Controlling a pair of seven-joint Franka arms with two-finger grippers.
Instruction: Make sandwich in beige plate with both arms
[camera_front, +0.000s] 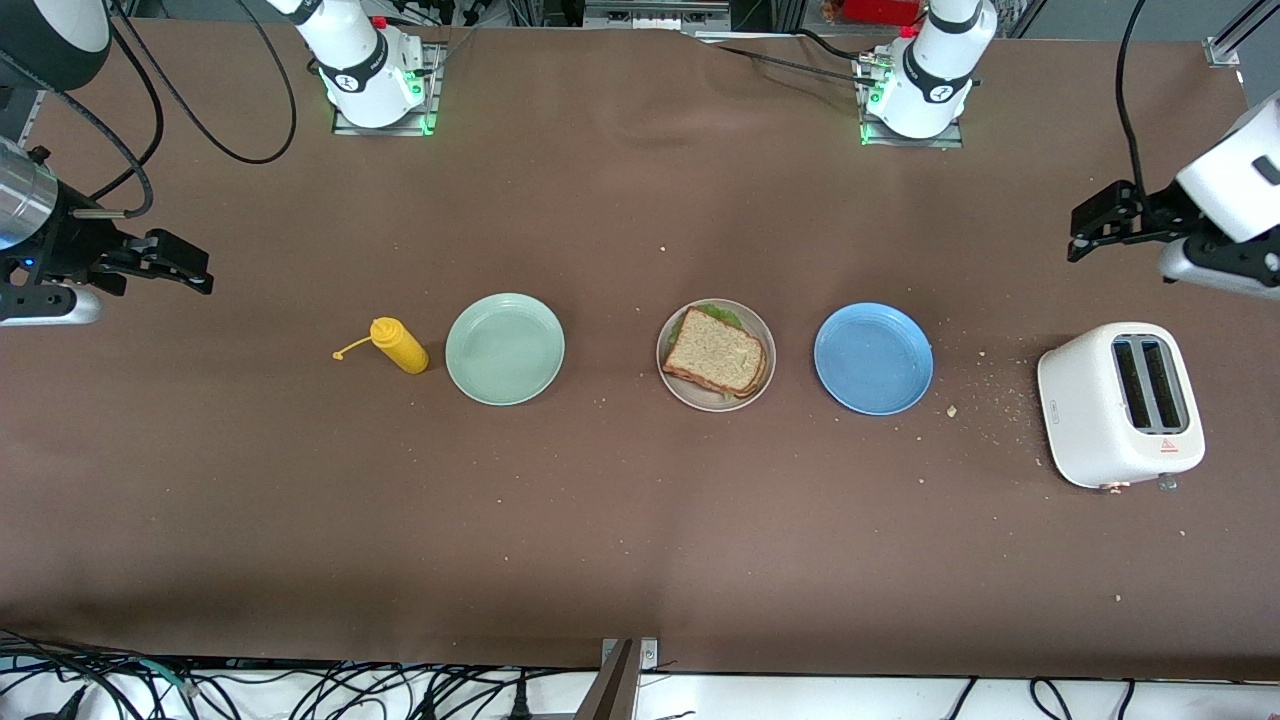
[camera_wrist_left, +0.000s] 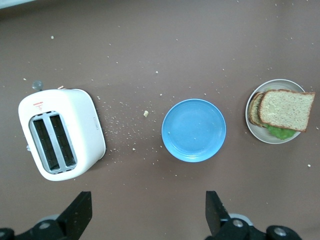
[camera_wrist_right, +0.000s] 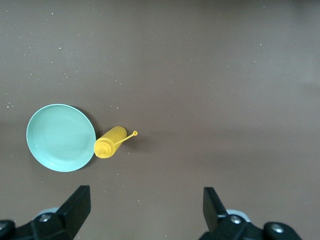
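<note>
Front view shows three plates in a row: one mint-green plate (camera_front: 505, 349), one beige plate (camera_front: 716, 355) holding the one sandwich (camera_front: 716, 353), and one blue plate (camera_front: 873, 359), plus one yellow squeeze bottle (camera_front: 400, 345) and one white toaster (camera_front: 1120, 403). Left gripper (camera_front: 1085, 228) hangs released above the toaster's end of the table; right gripper (camera_front: 185, 265) hangs released above the bottle's end.

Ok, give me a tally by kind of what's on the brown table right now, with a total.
Plates: 3, round pale beige plate, round mint-green plate, round blue plate
Sandwiches: 1, speckled brown bread sandwich with green lettuce, on the beige plate
Bottles: 1, yellow squeeze bottle
Toasters: 1, white two-slot toaster
Total: 6
</note>
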